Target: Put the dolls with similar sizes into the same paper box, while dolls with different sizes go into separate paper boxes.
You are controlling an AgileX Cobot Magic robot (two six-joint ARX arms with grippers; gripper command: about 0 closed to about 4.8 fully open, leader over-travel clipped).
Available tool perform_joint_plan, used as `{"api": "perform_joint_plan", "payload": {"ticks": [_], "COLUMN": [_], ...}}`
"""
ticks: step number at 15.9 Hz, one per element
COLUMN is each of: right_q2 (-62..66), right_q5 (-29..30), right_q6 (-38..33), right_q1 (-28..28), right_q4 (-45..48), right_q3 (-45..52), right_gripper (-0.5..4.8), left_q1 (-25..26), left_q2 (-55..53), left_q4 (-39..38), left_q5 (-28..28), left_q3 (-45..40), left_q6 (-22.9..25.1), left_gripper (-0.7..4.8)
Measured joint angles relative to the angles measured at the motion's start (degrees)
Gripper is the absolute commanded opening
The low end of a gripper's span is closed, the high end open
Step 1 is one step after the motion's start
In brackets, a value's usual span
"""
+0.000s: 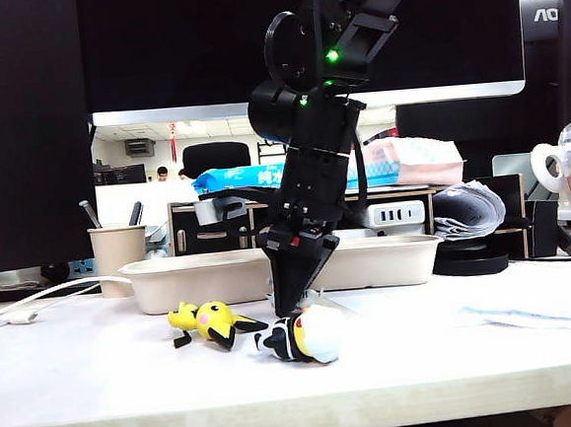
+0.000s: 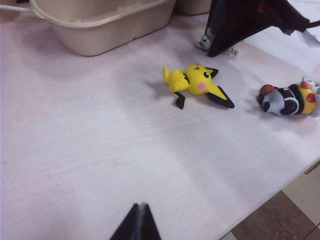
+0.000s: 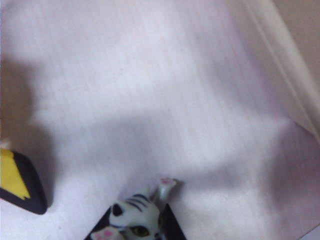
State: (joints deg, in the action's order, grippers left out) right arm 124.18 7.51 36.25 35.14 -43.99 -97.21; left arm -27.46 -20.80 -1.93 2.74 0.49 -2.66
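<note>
Dolls visible now number three, all on the white table and none seen inside a box. Yellow doll lies on its side in front of the near paper box, just apart from it; same doll in the left wrist view. Black-white-yellow doll with a pale blue part lies beside it, nearer the table's front edge, also toppled. Grey-white striped doll sits between the dark fingers of the right gripper, which points down at the table between the yellow doll and the box; a little of the doll shows under the fingertips from the left wrist camera too. Jaws look drawn in against the striped doll, so I read this as a grip on it or one just closing, with the doll on or near the tabletop. The black dog-like doll is not in any picture; it may lie inside a box, whose interiors are hidden from here. A second paper box stands end to end with the first, behind the right arm. Left gripper hangs well back from the dolls over bare table, fingertips together, holding nothing. Judgement: sorting is at an early stage. Striped doll has yet to be lifted and carried to a box, and the yellow and black-white-yellow dolls are both untouched.
</note>
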Motion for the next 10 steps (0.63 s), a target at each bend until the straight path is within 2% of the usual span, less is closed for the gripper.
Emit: {"api": "perform_joint_plan", "payload": {"ticks": [5,10], "right_q2": [0.8,0.8], "right_q5": [-1.8,-5.8], "right_q6": [-2.7,-2.8], "right_q1": [-0.2,-2.7], "right_q4": [-3.0,-3.6], "right_q3": [-5.0,-15.8], "right_gripper": [0.80,0.80], "left_q1": [0.0,0.0], "left_q2": [0.7,11.6], "left_q4": [0.0,0.0], "left_q5": [0.0,0.0], "left_q3": [0.0,0.0], "left_q6": [0.0,0.0], "left_gripper": [-0.05,-0.05]}}
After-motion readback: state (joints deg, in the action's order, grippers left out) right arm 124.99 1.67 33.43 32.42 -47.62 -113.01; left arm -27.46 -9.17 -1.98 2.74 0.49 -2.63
